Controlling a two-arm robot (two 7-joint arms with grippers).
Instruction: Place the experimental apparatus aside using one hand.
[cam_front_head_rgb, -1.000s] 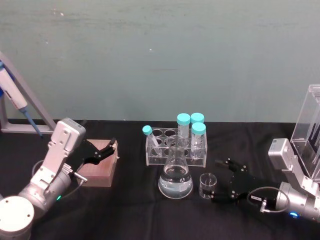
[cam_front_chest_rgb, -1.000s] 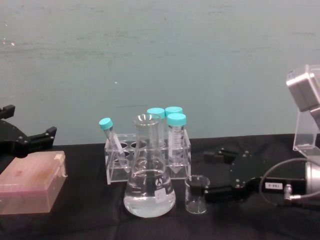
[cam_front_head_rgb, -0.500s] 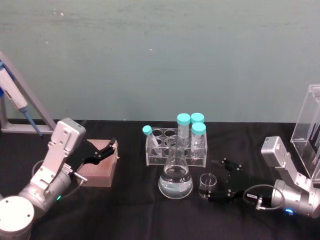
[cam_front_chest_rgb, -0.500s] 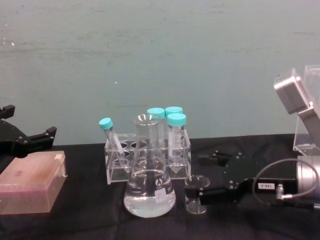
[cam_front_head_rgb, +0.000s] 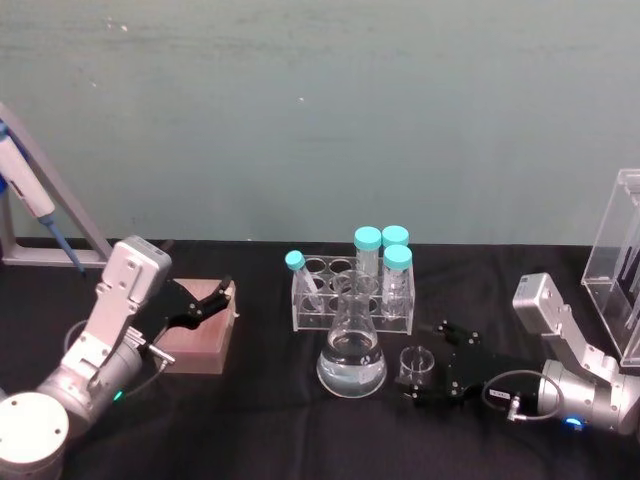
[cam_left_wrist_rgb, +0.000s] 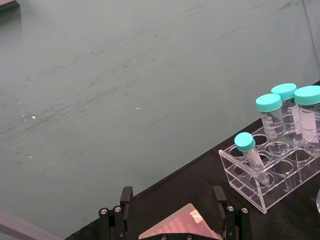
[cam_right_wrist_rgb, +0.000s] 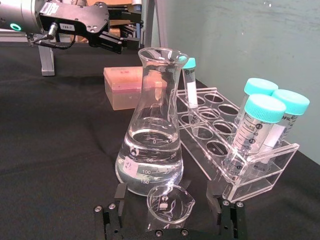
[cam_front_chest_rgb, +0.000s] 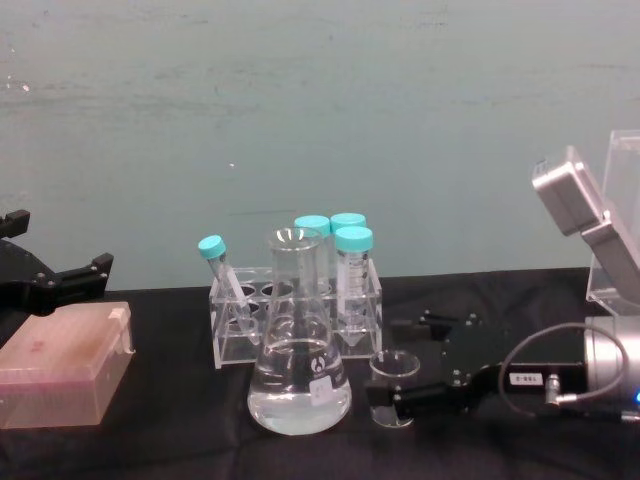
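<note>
Right gripper (cam_front_head_rgb: 423, 360): jaws wide open, straddling the beaker (cam_front_chest_rgb: 393, 375), gripping nothing. Expect light, slick, fragile glass; clamp mid-wall gently. Left gripper (cam_front_head_rgb: 215, 303) parked open over box (cam_front_head_rgb: 195, 342).

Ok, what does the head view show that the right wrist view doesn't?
Head view adds: the pipette at far left and the acrylic stand at far right. Right wrist view adds: the printed scale on the flask. Both share: flask, beaker between the fingers of the open right gripper, tube rack, pink box, and the open left gripper by that box.
</note>
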